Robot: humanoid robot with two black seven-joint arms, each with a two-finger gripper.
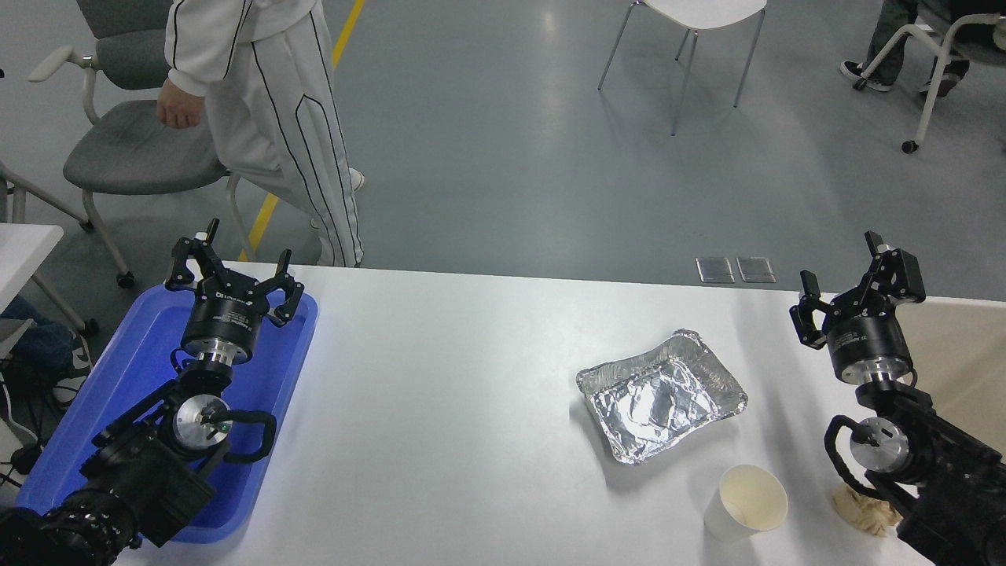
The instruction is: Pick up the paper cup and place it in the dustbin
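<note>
The paper cup (746, 512) is seen upright at the near right of the desk (456, 409), a tan paper wad (864, 507) beside it. Beyond lies a foil tray (662, 395). The right pincer (853, 287) is held open and empty by the dustbin (955, 346); the left pincer (232, 271) is spread over a blue tray (118, 393).

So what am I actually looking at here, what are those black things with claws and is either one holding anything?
You are looking down from a camera high on the robot itself. The black things are its two arms. The left gripper hangs over a blue tray; the right gripper is raised near a beige dustbin. Both have open jaws and hold nothing. On the white table lie a crumpled foil tray, an upright paper cup and a tan paper wad. Beyond the table a person in white is on the floor.
</note>
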